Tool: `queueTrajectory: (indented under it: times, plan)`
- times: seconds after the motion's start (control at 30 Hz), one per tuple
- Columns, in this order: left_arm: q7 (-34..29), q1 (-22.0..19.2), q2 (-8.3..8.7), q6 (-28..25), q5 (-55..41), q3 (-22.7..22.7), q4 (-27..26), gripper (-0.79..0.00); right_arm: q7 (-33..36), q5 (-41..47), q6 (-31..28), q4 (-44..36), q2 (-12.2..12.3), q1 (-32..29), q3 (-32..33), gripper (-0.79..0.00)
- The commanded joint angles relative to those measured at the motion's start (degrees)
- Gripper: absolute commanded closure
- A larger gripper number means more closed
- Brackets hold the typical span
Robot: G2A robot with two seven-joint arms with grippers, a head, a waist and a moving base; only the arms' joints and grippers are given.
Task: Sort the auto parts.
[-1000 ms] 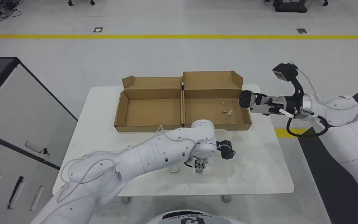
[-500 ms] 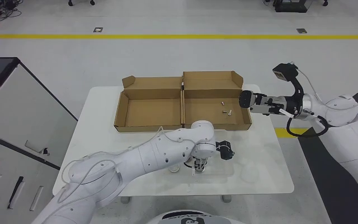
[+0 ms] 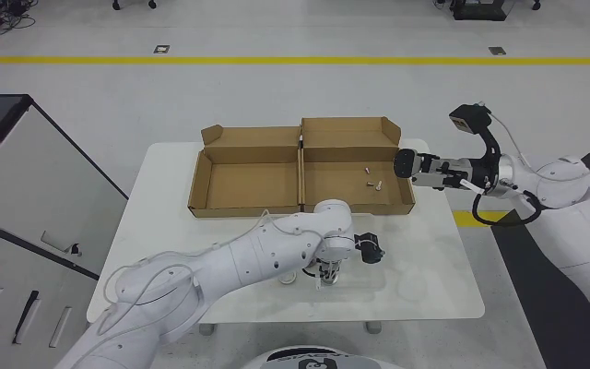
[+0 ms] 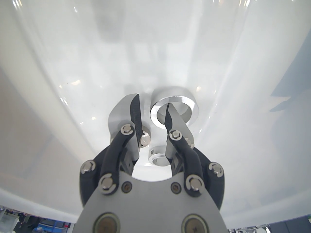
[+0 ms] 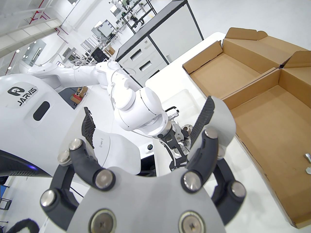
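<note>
A silver metal ring (image 4: 179, 103) lies in a clear plastic tray (image 4: 73, 73) near the table's front. My left gripper (image 4: 151, 112) is down in the tray and open. One fingertip is inside the ring, the other outside its wall, with a small gap left. A smaller ring (image 4: 156, 157) and a round fastener (image 4: 145, 139) lie under the fingers. From above, the left gripper (image 3: 330, 270) points straight down. My right gripper (image 3: 398, 166) hangs open and empty at the right-hand box's right edge. Three small bolts (image 3: 371, 177) lie in that box (image 3: 355, 152).
Two open cardboard boxes stand side by side at the back of the white table (image 3: 166, 184); the left box (image 3: 249, 189) holds nothing. The bolts (image 5: 307, 163) show near the right gripper (image 5: 148, 112). A grey cabinet (image 3: 46, 194) stands left of the table.
The left wrist has turned slightly over the tray. The right arm has stayed still.
</note>
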Motion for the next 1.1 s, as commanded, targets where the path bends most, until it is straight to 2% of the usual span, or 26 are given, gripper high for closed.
queueTrajectory:
  times: [0.0, 0.03, 0.23, 0.4, 0.57, 0.77, 0.9, 1.07]
  plan:
    - [0.13, -0.01, -0.12, -0.13, 0.06, 0.00, 0.38, -0.080, 0.00, 0.00, 0.00, 0.00, 0.00, 0.00, 0.00, -0.785]
    - [0.16, -0.02, -0.17, -0.16, 0.12, 0.00, 0.59, 0.000, 0.00, 0.00, 0.00, 0.00, 0.00, 0.00, 0.00, -0.785]
    - [0.54, -0.35, -0.35, -0.54, -0.50, 0.00, 0.79, 0.000, 0.00, 0.00, 0.00, 0.00, 0.00, 0.00, 0.00, -0.785]
    - [-0.21, -1.94, 0.45, 0.22, -3.09, -1.17, -1.93, 0.000, 0.00, 0.00, 0.00, 0.00, 0.00, 0.00, 0.00, -0.785]
    - [-1.50, -2.85, 2.55, 1.51, -5.27, -4.16, -7.52, 0.000, 0.00, 0.00, 0.00, 0.00, 0.00, 0.00, 0.00, -0.785]
    - [-3.30, -2.81, 6.22, 3.31, -6.68, -7.75, -16.58, 0.000, 0.00, 0.00, 0.00, 0.00, 0.00, 0.00, 0.00, -0.785]
    - [-2.59, -1.81, 8.68, 2.60, -8.15, -11.47, -21.01, 0.000, 0.00, 0.00, 0.00, 0.00, 0.00, 0.00, 0.00, -0.785]
    - [-2.59, -1.81, 8.68, 2.60, -8.15, -11.47, -21.01, 0.000, 0.00, 0.00, 0.00, 0.00, 0.00, 0.00, 0.00, -0.785]
